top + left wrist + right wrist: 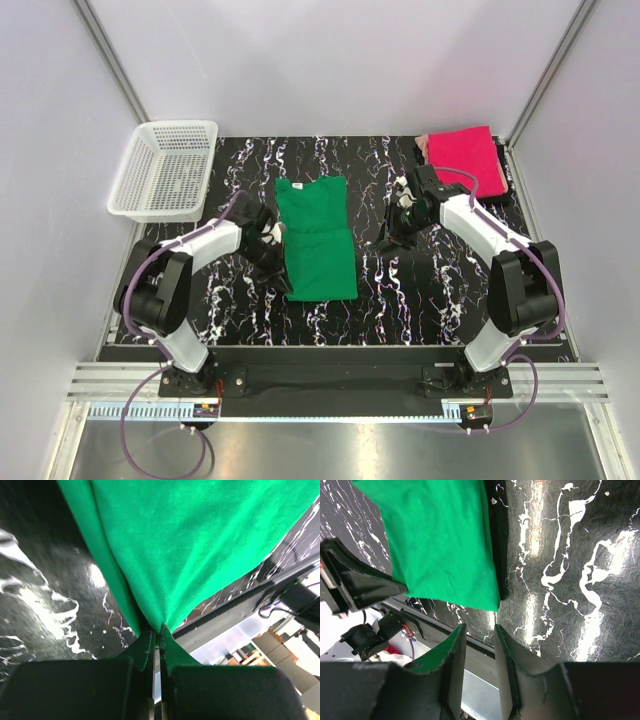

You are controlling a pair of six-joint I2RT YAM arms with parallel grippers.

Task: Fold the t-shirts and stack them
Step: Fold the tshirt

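While your left gripper is pinched tight on the left edge of the green t-shirt, cloth bunched right between its fingers, your right gripper sits just off the shirt's right side over the black marbled table. Its fingers are only a narrow gap apart, with nothing in them. The green shirt lies mid-table, folded into a long strip, collar toward the far side. You can spot a small white neck label at the collar, but it's way too tiny to read. The hot pink t-shirt is folded at the far right corner, well apart from the green one. The white mesh basket is at the far left.
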